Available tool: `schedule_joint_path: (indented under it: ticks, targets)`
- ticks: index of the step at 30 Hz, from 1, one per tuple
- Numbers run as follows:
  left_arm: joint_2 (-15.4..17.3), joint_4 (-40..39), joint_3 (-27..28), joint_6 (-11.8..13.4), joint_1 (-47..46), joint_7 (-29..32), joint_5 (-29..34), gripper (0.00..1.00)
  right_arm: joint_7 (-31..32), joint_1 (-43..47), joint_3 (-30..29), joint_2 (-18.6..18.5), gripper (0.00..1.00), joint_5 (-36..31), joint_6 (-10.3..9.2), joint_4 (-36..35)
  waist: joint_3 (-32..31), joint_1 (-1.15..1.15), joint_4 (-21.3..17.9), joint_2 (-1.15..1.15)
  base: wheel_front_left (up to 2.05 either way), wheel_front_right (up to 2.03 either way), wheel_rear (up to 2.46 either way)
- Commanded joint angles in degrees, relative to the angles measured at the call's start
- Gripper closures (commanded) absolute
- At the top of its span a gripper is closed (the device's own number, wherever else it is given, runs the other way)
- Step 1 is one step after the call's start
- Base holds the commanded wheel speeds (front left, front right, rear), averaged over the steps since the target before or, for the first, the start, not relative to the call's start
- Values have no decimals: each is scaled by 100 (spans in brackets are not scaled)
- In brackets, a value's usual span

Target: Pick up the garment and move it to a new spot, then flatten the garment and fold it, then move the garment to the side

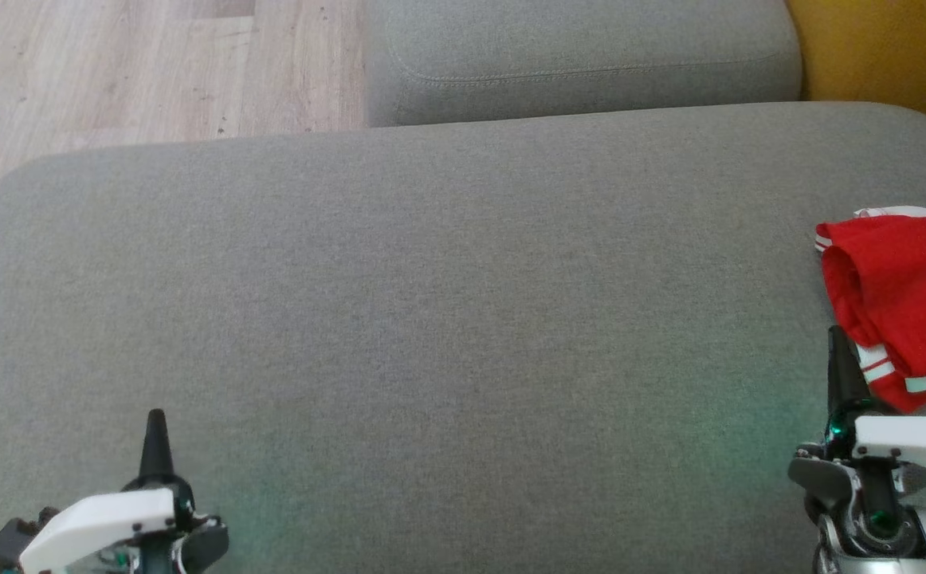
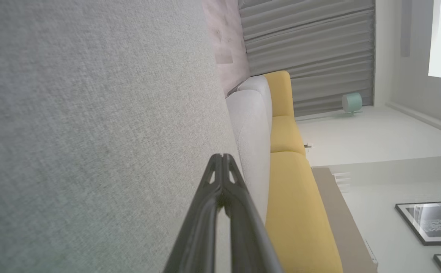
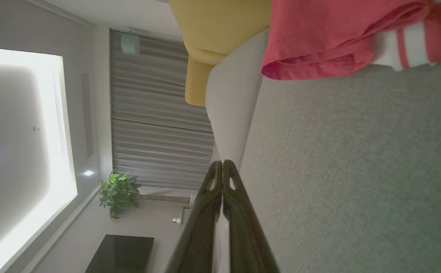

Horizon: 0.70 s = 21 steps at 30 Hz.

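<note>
No legible text, labels, brands or numbers on any surface (framed wall pictures too blurred).

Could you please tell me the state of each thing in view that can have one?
garment: folded, lying on the grey cushion, not held.
left gripper: shut, empty.
right gripper: shut, empty, beside the garment.

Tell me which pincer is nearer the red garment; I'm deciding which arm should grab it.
Right. The right pincer, shut, sits close beside the red garment; the left pincer, shut, is far across the grey cushion.
</note>
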Motion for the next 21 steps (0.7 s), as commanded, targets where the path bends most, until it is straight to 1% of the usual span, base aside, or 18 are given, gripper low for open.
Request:
schedule_joint_path:
  ticks: [1, 15, 21]
  targets:
    - [23, -231, 218, -54, -300, 53, -177, 100, 69, -59, 69, -28, 100, 193, -4, -281, 1, 0, 0, 0, 0, 0, 0]
    - [26, -377, 352, -137, -385, 289, -1052, 100, 300, -15, -40, -31, 100, 1105, -4, -561, 9, 0, -6, 0, 0, 0, 0]
    - [26, -385, 359, -142, -389, 301, -1097, 100, 312, -12, -45, -31, 100, 1152, -4, -576, 9, 0, -7, 0, 0, 0, 0]
